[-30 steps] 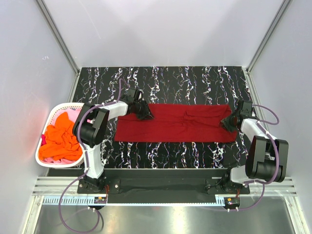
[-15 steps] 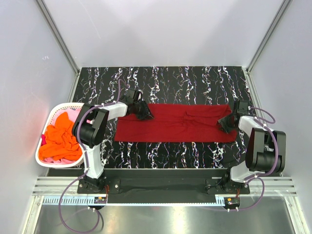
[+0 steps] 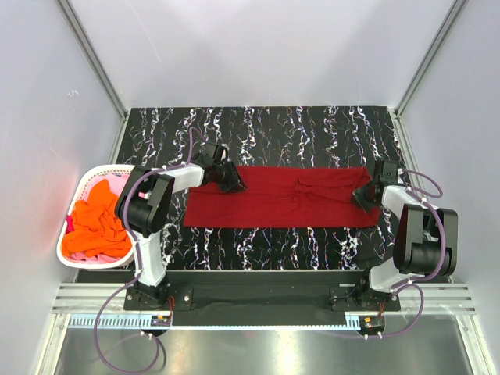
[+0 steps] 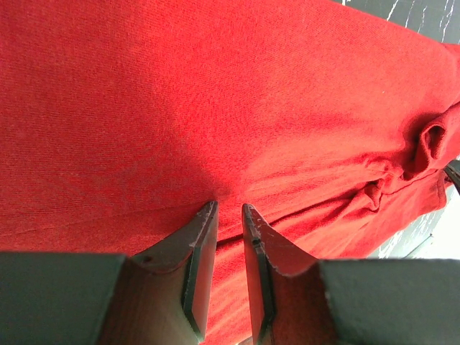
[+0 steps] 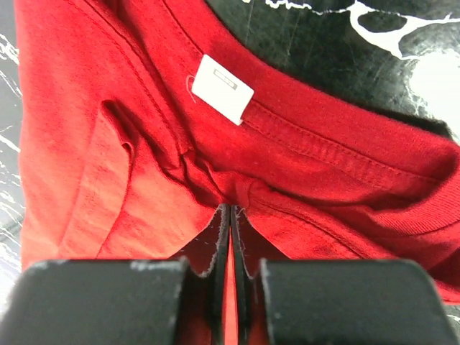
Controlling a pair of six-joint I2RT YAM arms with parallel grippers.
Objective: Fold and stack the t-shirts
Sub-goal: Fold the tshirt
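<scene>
A dark red cloth t-shirt (image 3: 289, 203) lies on the black, white-veined marbled table (image 3: 312, 133), folded into 1 long band that runs left to right across the middle of the tabletop, between the 2 arms. Its near edge is straight; creases gather in its right half.

The left gripper (image 3: 231, 181) sits on the far left corner of the band. In the left wrist view its 2 fingers (image 4: 201, 237) stand only a narrow slot apart, tips pressed into the red cloth right at a fold line, with only flat fabric showing between them.

The right gripper (image 3: 364, 195) is down on the right end of the band, at the neck of the shirt. In the right wrist view its fingers (image 5: 210, 248) are drawn almost together, just a thin line between them, and they pinch a bunched ridge of the red fabric just below the ribbed collar (image 5: 338, 147). A small white rectangular label (image 5: 223, 89) is sewn inside that collar, beyond the fingertips.

At the left edge of the table stands a white plastic basket (image 3: 101, 169). A crumpled bright orange cloth t-shirt (image 3: 98, 223) fills most of it, and a pink cloth t-shirt (image 3: 117, 183) shows at its far side.
</scene>
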